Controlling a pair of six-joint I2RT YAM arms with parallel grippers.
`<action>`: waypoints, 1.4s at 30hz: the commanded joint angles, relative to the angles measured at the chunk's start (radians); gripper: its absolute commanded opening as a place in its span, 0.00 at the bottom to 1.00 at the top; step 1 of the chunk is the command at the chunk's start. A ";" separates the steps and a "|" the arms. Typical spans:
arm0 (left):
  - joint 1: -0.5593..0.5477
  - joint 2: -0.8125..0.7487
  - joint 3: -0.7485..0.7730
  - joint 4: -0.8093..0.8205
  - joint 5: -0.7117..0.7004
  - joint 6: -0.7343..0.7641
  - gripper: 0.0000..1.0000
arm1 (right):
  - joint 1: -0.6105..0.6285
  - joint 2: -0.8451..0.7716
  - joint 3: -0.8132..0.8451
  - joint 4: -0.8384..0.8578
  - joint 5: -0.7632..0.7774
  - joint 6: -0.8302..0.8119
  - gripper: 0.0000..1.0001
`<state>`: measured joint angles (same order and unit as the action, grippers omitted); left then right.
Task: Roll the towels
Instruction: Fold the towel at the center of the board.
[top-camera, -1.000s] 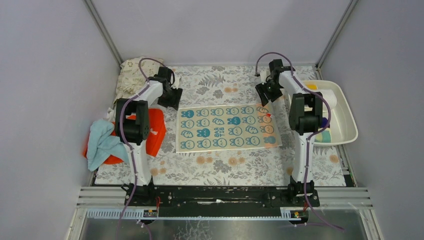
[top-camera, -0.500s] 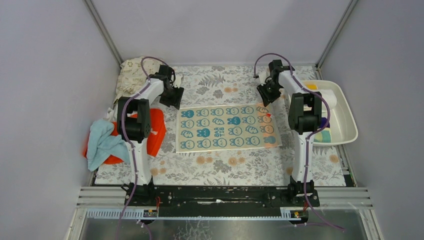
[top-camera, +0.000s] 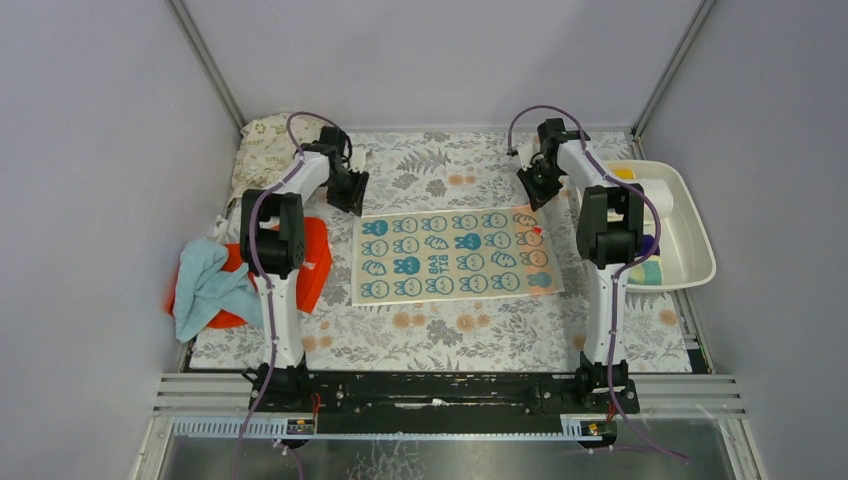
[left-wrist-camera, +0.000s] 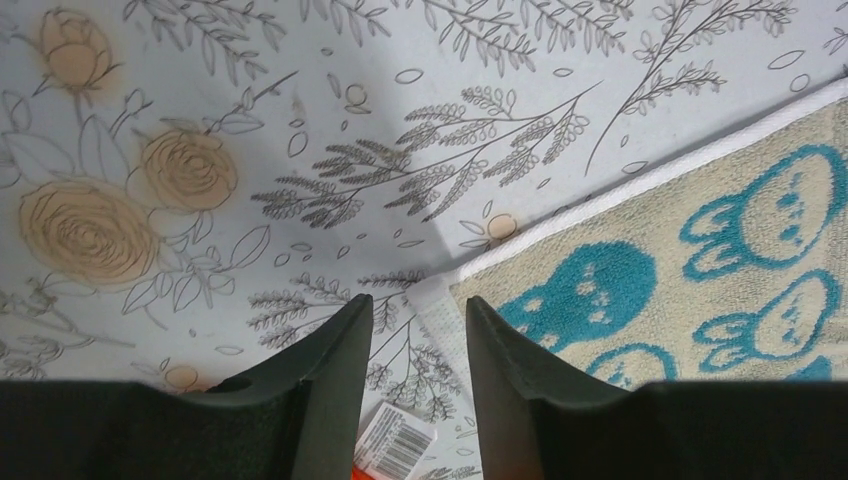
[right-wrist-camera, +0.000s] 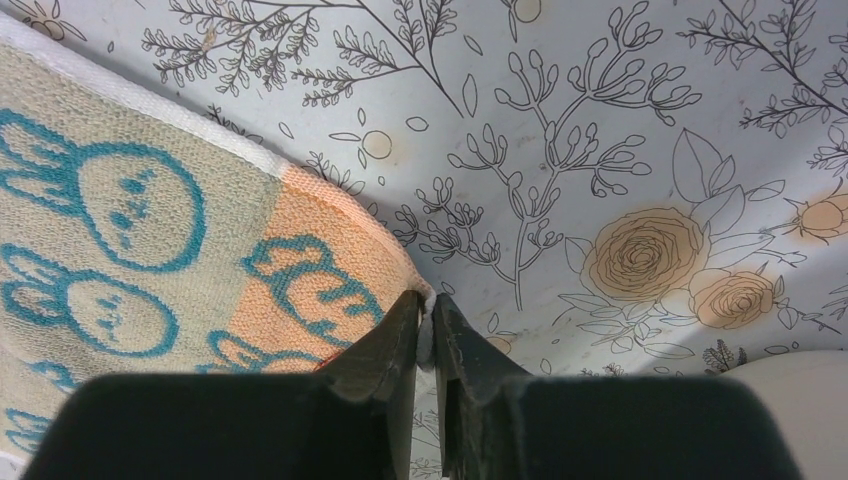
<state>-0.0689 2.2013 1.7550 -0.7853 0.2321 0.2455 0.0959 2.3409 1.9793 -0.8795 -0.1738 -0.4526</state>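
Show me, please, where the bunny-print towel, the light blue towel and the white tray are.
bunny-print towel (top-camera: 455, 256): top external view, middle of the spread cloth.
light blue towel (top-camera: 205, 285): top external view, middle of the crumpled heap.
white tray (top-camera: 685, 242): top external view, bare floor near its right wall.

Bunny-print towel (top-camera: 456, 256) flat; left pincer (top-camera: 352, 200), right pincer (top-camera: 532, 195) at far corners.

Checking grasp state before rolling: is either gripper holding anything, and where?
Right gripper is shut on the bunny towel, pinching its far right corner. Left gripper is open astride the far left corner, holding nothing.
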 joint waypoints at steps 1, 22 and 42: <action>0.009 0.039 0.038 -0.044 0.066 0.022 0.37 | -0.006 -0.042 0.018 -0.010 0.011 -0.003 0.16; 0.010 0.067 0.053 -0.094 0.091 0.028 0.00 | -0.006 -0.097 0.007 0.031 0.013 0.012 0.09; 0.048 -0.184 -0.006 0.035 0.136 -0.034 0.00 | -0.005 -0.280 -0.050 0.145 0.067 0.017 0.02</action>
<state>-0.0296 2.1223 1.8221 -0.8139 0.3511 0.2497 0.0952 2.1994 1.9972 -0.7967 -0.1390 -0.4450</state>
